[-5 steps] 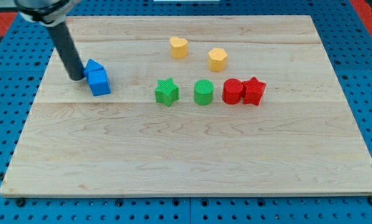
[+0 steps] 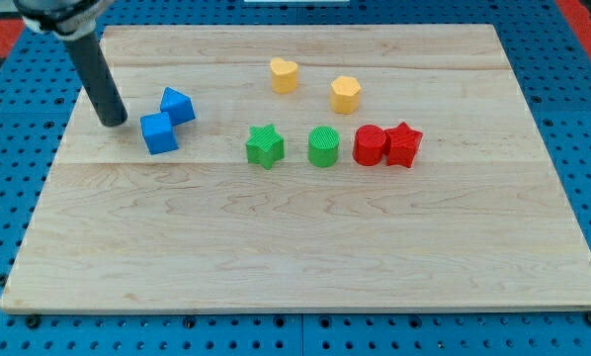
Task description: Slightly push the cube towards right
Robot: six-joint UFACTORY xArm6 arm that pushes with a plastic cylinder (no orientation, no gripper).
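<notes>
A blue cube (image 2: 159,133) sits on the wooden board (image 2: 305,247) at the view's left. A second blue block (image 2: 178,105), wedge-like in shape, touches it at its upper right. My tip (image 2: 115,122) is a dark rod standing just left of the blue cube, with a small gap between them.
A yellow heart block (image 2: 284,74) and a yellow hexagonal block (image 2: 346,94) lie near the view's top middle. A green star (image 2: 265,146), a green cylinder (image 2: 323,146), a red cylinder (image 2: 370,145) and a red star (image 2: 403,144) form a row at the middle.
The wedge-like blue block has slid to the right and slightly up, away from the rod. My tip has drawn back a little to the left. The blue cube has barely moved.
</notes>
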